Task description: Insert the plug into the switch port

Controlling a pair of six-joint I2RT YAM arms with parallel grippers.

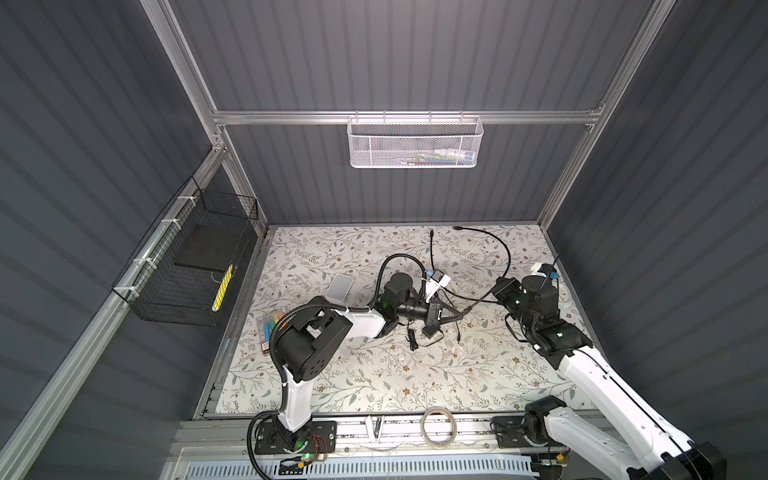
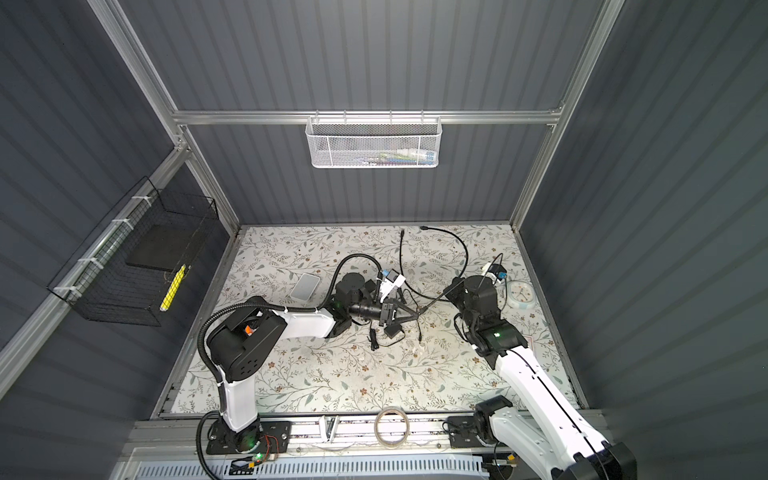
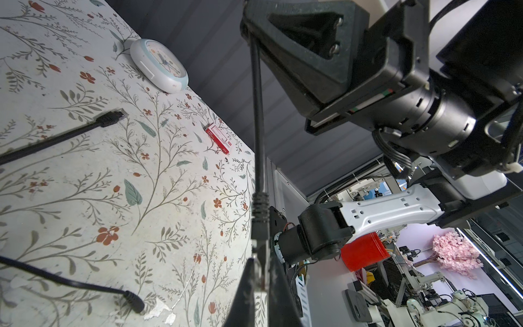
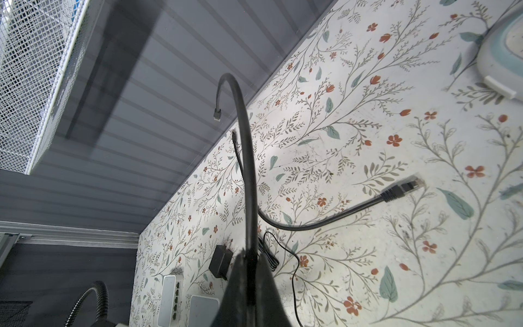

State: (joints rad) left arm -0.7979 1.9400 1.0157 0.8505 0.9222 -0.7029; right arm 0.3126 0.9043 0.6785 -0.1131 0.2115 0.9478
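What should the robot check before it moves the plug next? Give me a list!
1. Left gripper shut on the plug: ok.
2. Right gripper shut on the same cable, farther along: ok.
3. Plug seated in a port of the switch: not ok; the switch lies apart on the table.
4. Plug turned to match the port: cannot tell.
5. Way to the switch free: probably not ok; the black adapter lies close beside it.
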